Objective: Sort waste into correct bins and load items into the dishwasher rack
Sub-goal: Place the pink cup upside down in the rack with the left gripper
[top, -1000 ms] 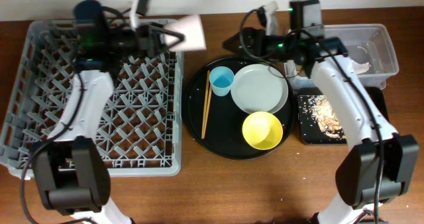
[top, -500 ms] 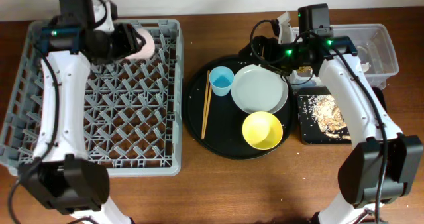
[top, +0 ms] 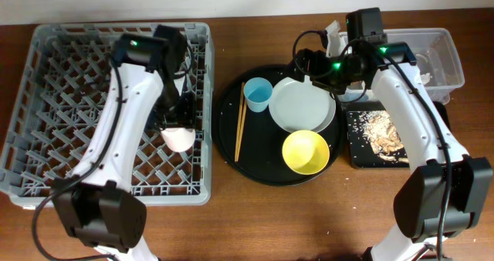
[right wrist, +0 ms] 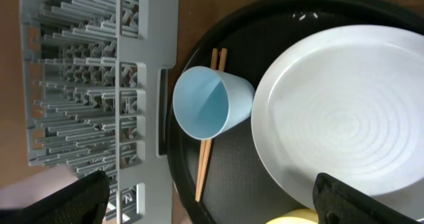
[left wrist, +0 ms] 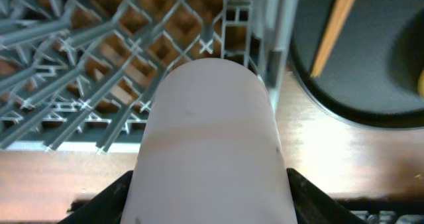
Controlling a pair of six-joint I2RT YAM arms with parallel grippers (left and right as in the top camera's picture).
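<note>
Two arms are at work. There are two cups, one plate, one bowl, one pair of chopsticks, one rack and two bins, all grouped around the round tray (top: 231, 149) in the middle.

The pink cup (left wrist: 212, 144) is off the tray, held over the rack (top: 54, 99) to the tray's left, near the rack edge that faces the tray. It is a very pale pink, almost white from above, smooth and plain. The wrist view shows its side and one rounded end. The left gripper (left wrist: 212, 194) clamps it, with a dark finger (left wrist: 99, 201) pressed to each side. I cannot tell whether the cup touches the pegs.

Four items lie on the tray:
- The blue cup (right wrist: 212, 105) is at the far left and stands upright, so its open mouth faces up.
- The two chopsticks (top: 240, 120) lie together along the left side, running under that cup.
- The plate (top: 302, 103) is at the far right, pale and empty.
- The yellow bowl (top: 306, 152) is at the near right, just touching the plate's edge.

The right gripper (right wrist: 209, 191) hangs above the tray's far side with its fingers (right wrist: 371, 197) spread wide, holding nothing.

Just right of the tray, the black bin (top: 356, 157) holds the noodle scraps (top: 377, 130). Beyond the black bin, the clear tub (top: 455, 56) holds a white napkin (top: 423, 77).
</note>
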